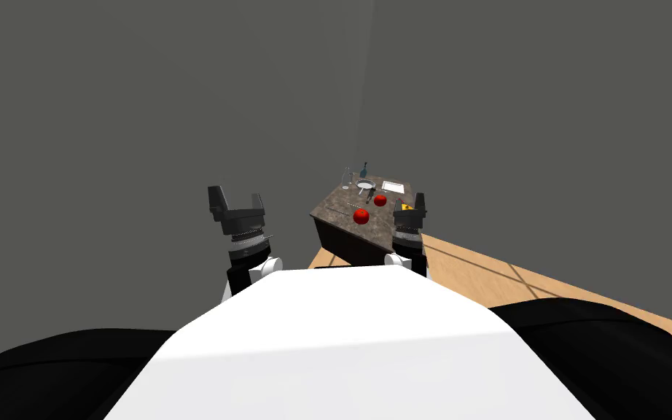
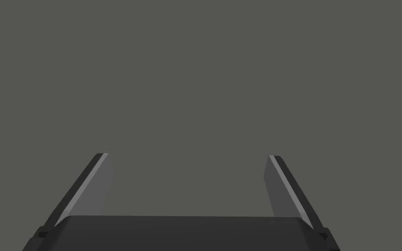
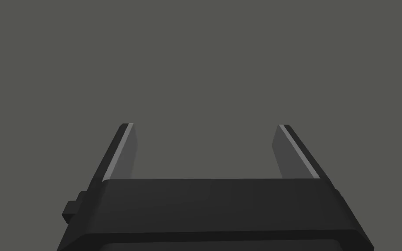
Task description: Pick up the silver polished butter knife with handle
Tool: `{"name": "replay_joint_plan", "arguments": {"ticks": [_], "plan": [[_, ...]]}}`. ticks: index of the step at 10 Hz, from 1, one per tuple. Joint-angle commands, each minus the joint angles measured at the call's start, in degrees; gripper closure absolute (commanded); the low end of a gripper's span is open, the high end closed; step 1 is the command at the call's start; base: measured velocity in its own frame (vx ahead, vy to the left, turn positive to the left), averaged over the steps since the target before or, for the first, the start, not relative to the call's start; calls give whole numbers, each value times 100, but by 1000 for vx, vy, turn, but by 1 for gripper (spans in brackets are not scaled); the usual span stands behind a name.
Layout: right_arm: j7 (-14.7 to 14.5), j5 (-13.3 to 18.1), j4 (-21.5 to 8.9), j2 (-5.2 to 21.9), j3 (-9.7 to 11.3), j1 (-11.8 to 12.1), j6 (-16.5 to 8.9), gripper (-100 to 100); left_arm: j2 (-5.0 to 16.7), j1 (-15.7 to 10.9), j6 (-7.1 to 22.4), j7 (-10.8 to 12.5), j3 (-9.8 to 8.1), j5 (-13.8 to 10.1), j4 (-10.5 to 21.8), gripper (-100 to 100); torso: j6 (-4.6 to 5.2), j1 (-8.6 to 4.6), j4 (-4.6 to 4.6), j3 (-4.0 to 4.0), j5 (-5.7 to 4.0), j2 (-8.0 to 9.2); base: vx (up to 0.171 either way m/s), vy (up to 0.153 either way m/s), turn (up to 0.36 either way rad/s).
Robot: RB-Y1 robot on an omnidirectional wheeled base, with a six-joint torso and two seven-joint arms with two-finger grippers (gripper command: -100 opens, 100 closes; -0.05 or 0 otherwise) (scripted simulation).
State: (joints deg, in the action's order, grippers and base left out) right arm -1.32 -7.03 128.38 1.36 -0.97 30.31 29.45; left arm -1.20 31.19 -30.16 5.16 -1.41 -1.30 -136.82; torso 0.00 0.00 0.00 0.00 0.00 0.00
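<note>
A small dark cabinet with a mottled brown stone top (image 1: 342, 219) stands ahead of me, some way off. On its near left part lies a thin silver utensil (image 1: 337, 212), which may be the butter knife; it is too small to be sure. My left gripper (image 1: 236, 198) is raised to the left of the cabinet, open and empty, and its wrist view (image 2: 188, 155) faces a grey wall. My right gripper (image 1: 409, 204) hangs by the cabinet's right corner, also open with nothing between its fingers (image 3: 204, 125).
Two red round fruits (image 1: 361, 216) (image 1: 380, 200), a small pan (image 1: 364, 185), a bottle (image 1: 364, 169), a clear glass (image 1: 347, 177) and a white tray (image 1: 393, 187) share the top. Wooden floor (image 1: 487, 281) runs to the right. Grey walls close in behind.
</note>
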Motion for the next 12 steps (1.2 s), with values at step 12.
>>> {"name": "replay_joint_plan", "arguments": {"ticks": [12], "plan": [[-790,-378,-837,1748,311,-42,204,-100,0,-2,0,0,0,0,1,0,-1,-3,10,25,-1,43,-104,-10,130]]}}
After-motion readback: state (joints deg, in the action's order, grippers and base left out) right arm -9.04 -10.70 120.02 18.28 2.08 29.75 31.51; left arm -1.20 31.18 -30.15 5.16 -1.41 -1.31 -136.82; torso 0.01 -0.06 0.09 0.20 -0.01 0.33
